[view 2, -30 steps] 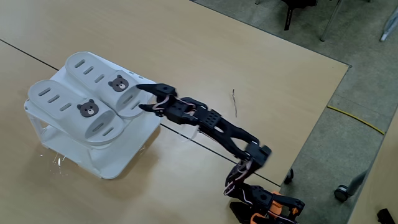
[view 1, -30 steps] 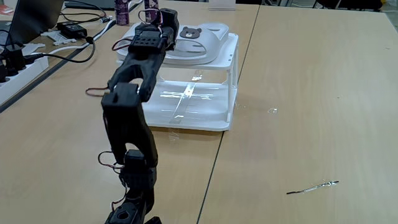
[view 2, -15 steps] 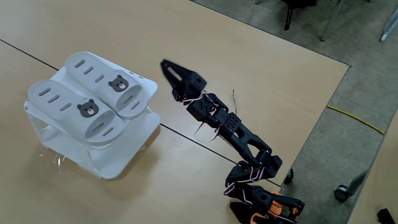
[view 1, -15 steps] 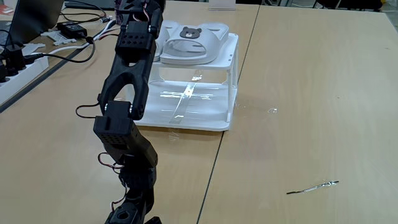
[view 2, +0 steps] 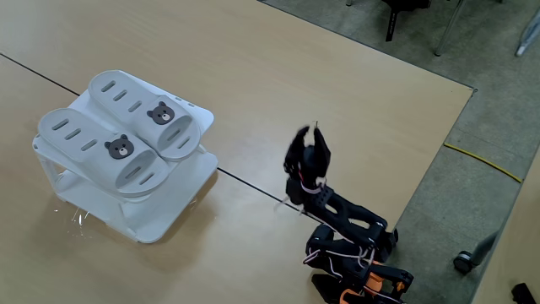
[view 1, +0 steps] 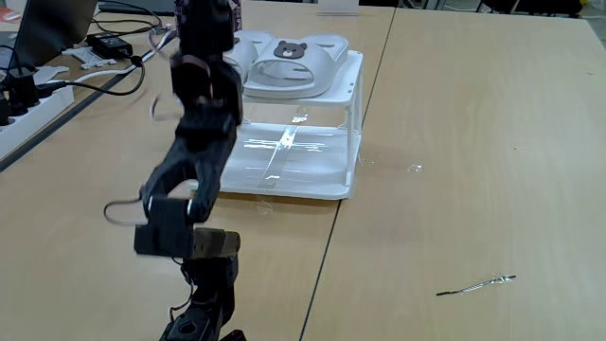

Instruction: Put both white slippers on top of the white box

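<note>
Slippers: both white slippers (view 2: 118, 139) lie side by side on the white box (view 2: 160, 221) | Claw: claw (view 2: 310, 135) empty, looks pinched shut, near table's edge | Left: looks all done

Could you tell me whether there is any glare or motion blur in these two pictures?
In the low fixed view, bright streaks of glare lie on the white box's lower shelf, and the arm is smeared by motion blur. In the high fixed view, the gripper is slightly blurred, while the slippers look sharp and evenly lit.
</note>
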{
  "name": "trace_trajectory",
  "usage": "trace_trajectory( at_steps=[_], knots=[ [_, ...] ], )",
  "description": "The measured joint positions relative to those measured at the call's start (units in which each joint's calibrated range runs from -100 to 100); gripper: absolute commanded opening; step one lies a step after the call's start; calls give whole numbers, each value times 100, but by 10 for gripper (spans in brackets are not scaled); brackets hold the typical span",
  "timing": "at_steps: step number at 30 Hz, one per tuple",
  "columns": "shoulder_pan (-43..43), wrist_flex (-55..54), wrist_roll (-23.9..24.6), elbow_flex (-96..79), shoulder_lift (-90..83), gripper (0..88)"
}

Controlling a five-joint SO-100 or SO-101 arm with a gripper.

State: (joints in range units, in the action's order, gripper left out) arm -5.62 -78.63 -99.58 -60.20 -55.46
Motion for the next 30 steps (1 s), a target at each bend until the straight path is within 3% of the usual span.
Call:
trace_trajectory(
  at_steps=[5,10,22,30],
  knots=[
    [7,-1150,0,-2156,-1080,8],
    [0,-1545,0,-3881,-2309,8],
    [0,-2103,0,-3908,-4272,8],
    [0,-2103,0,-3899,-4346,8]
  ],
)
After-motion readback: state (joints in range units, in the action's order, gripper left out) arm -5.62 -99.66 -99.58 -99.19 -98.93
